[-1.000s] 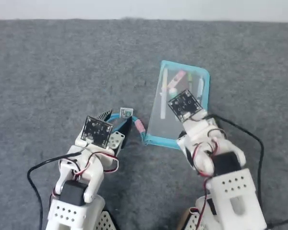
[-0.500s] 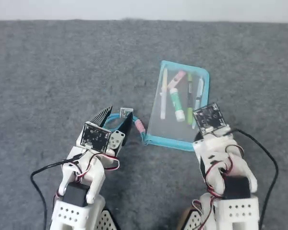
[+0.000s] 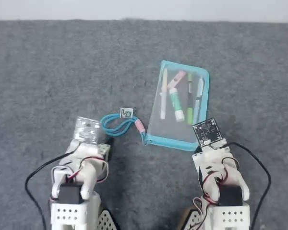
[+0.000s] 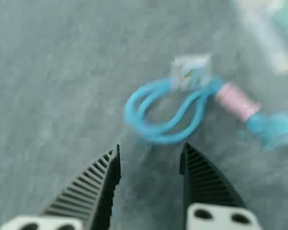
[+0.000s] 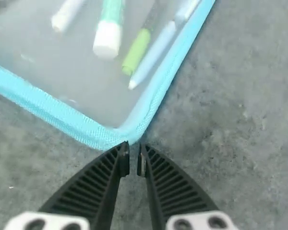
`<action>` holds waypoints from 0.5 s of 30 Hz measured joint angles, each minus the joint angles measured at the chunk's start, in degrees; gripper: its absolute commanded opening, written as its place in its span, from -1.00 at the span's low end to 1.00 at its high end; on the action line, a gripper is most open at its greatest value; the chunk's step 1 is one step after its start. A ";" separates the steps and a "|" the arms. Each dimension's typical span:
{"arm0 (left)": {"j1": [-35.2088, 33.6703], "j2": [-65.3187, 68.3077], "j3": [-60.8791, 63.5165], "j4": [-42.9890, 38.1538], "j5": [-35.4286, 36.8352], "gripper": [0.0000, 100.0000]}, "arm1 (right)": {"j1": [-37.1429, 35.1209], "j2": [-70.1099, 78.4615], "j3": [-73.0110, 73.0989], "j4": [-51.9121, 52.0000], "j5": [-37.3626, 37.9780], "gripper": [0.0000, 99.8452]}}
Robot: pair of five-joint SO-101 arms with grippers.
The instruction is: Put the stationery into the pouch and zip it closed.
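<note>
While the stationery lies inside the clear pouch at centre-right of the high view, the work looks to be at the zipping end. The teal zip edge reads as one closed line, and the pink bead and blue cord loop trail from its lower-left corner. The left gripper hangs just short of the loop, jaws apart and empty. The right gripper sits at the pouch's lower-right corner, jaws all but together on nothing. Should a gap remain, the next move calls for pinching the cord and pulling.
</note>
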 measured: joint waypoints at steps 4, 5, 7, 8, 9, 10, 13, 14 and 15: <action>-8.44 0.00 0.00 2.73 0.00 -0.62 | 2.90 0.09 2.37 0.00 -0.09 -0.92; -10.55 0.00 0.00 2.81 0.00 -0.62 | 3.96 -0.18 2.37 0.00 0.00 -0.92; -14.68 0.00 0.00 2.81 0.00 -0.62 | 7.65 0.00 2.46 0.00 0.00 -0.92; -16.53 0.00 0.00 2.81 0.00 -0.62 | 9.49 0.00 2.46 0.00 0.00 -0.92; -18.11 0.00 0.00 2.81 0.00 -0.62 | 11.52 0.00 2.55 0.00 0.00 -0.92; -19.43 0.00 0.00 2.81 0.00 -0.62 | 13.63 0.00 2.55 0.00 0.00 -0.92; -22.24 0.00 0.00 2.81 0.00 -0.62 | 19.78 0.00 2.55 0.00 0.00 -0.92; -22.42 0.00 0.00 2.81 0.00 -0.62 | 21.80 0.00 2.55 0.00 0.00 -0.92; -22.42 0.00 0.00 2.81 0.00 -0.62 | 23.56 0.00 2.55 0.70 0.00 -0.92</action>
